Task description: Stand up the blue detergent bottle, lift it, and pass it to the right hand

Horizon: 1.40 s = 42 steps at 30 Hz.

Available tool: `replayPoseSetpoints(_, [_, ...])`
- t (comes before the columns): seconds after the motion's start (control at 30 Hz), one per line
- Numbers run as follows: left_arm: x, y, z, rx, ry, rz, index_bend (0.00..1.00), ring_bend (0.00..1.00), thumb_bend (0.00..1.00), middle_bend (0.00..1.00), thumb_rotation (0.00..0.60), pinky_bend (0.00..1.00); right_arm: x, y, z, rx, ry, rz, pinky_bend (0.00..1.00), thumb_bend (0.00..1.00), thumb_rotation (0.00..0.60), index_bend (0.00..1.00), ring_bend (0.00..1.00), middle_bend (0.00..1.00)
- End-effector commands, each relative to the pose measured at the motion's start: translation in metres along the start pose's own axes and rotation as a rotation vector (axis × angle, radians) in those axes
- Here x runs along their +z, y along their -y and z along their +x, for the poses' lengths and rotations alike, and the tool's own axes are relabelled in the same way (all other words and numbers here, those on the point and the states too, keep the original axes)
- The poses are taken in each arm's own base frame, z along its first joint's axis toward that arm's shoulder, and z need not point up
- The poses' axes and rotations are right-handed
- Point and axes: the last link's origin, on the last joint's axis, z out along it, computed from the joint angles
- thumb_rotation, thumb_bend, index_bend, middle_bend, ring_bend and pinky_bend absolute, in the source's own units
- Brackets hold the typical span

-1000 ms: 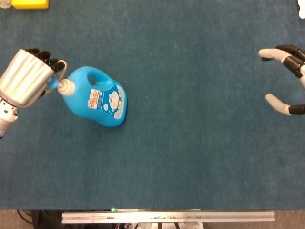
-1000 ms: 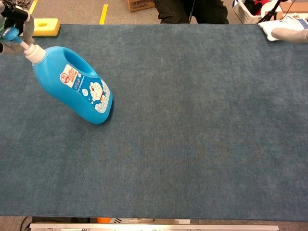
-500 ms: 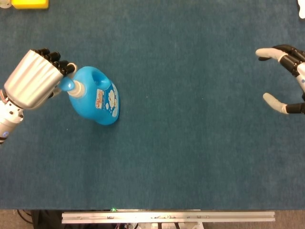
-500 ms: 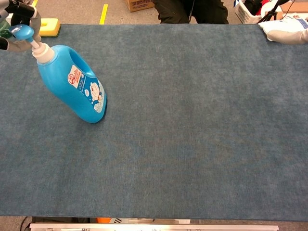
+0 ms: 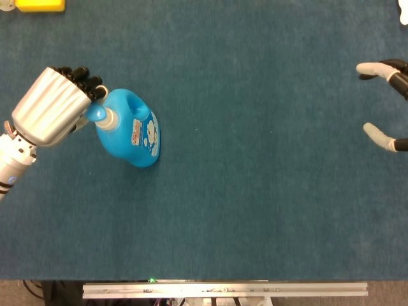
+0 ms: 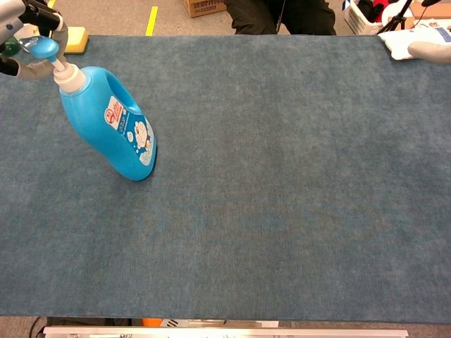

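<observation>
The blue plastic detergent bottle with the white collar, blue pump cap and cartoon label (image 5: 132, 131) has gone from leaning on its base a second ago to sitting a little more upright, and over the last half second it has gained only a little more, so the tipping is not yet finished. It stands on the left part of the dark blue carpeted tabletop (image 5: 255, 210), its base on the cloth and its top leaning clearly toward the left robot hand (image 5: 83, 89). That robot hand, black-fingered under a ribbed silver cuff, is curled around the pump cap and neck, holding the top of the bottle; in the chest view the fingers (image 6: 44, 15) close over the cap at the frame's upper left. The right robot hand (image 5: 386, 105) waits at the far right edge, well apart from the bottle, fingers spread wide and holding nothing, and it has drawn slightly further toward the edge than before. My judgement is that the standing step is still under way and not settled, since the bottle seems to depend on the grip at its cap. Lifting would likely call for a firmer hold lower on the handle or body, because a bottle hung from the pump alone could swing or slip
</observation>
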Motion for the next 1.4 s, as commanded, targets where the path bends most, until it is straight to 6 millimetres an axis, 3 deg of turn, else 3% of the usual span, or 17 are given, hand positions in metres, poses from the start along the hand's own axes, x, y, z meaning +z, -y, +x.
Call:
replayPoseSetpoints(0.03, [0.001,0.001,0.005,0.003,0.01,0.02,0.29,0.45,0.36,0.52,0.6,0.77,-0.001,-0.001,0.0,0.002,0.001,-0.002,0.22,0.27,0.6,0.2,0.16,0.29])
replayPoseSetpoints(0.3, [0.002,-0.002,0.019,0.01,0.001,0.019,0.24,0.41,0.34,0.46,0.6,0.72,-0.002,-0.004,0.0,0.01,-0.002,0.0,0.22,0.27,0.6,0.2,0.16,0.29])
replayPoseSetpoints(0.83, [0.01,-0.014,0.026,-0.012,-0.003,0.014,0.23,0.41,0.31,0.45,0.6,0.7,-0.009,-0.013,0.001,0.022,-0.012,-0.014,0.22,0.27,0.6,0.2,0.16,0.29])
replayPoseSetpoints(1.07, [0.014,-0.013,0.025,-0.004,0.027,0.039,0.19,0.35,0.29,0.39,0.6,0.65,-0.012,-0.019,0.003,0.027,-0.022,-0.023,0.22,0.27,0.6,0.2,0.16,0.29])
replayPoseSetpoints(1.4, [-0.001,-0.003,0.029,-0.004,0.126,0.111,0.14,0.32,0.27,0.35,0.6,0.63,-0.012,-0.021,0.003,0.031,-0.021,-0.02,0.22,0.27,0.6,0.2,0.16,0.29])
